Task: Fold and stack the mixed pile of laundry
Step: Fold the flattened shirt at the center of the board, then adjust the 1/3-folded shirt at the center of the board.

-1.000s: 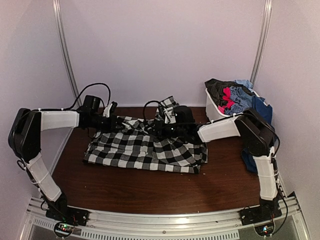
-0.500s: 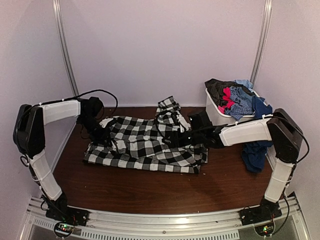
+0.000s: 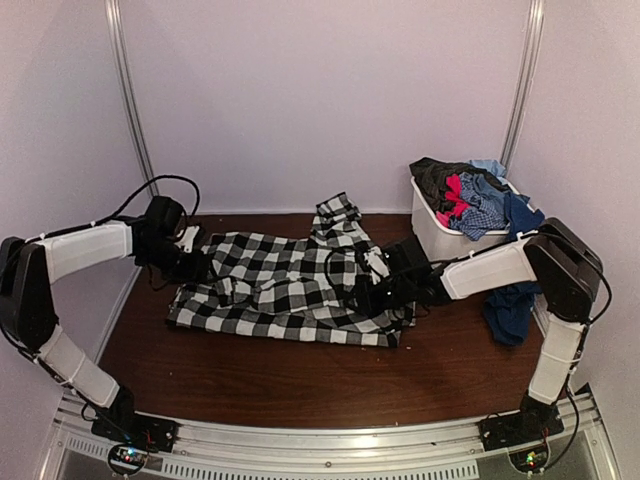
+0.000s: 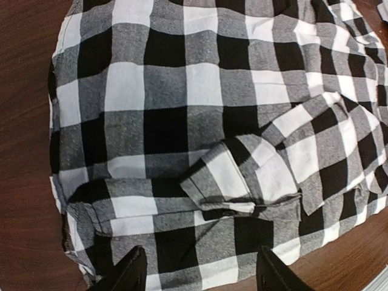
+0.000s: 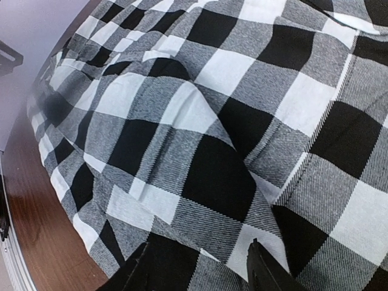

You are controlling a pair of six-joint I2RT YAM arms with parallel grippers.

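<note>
Lying spread flat mid-counter point(image 3: 300, 385): black-and-white checked shirt point(image 3: 290, 290), long axis left-right, sleeve bunched toward back; laundry pile point(image 3: 470, 195) in white bin point(image 3: 430, 228), far right
Left wrist: left gripper point(image 4: 200, 276) wide above cuff
Right wrist: right gripper point(image 5: 197, 270) parted over rumpled checks

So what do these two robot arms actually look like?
The left arm and right arm have smooth white tubular segments joined by chunky black joints. Thin black cables loop along them. The left claw and right claw are black, with two flat fingers each.
</note>
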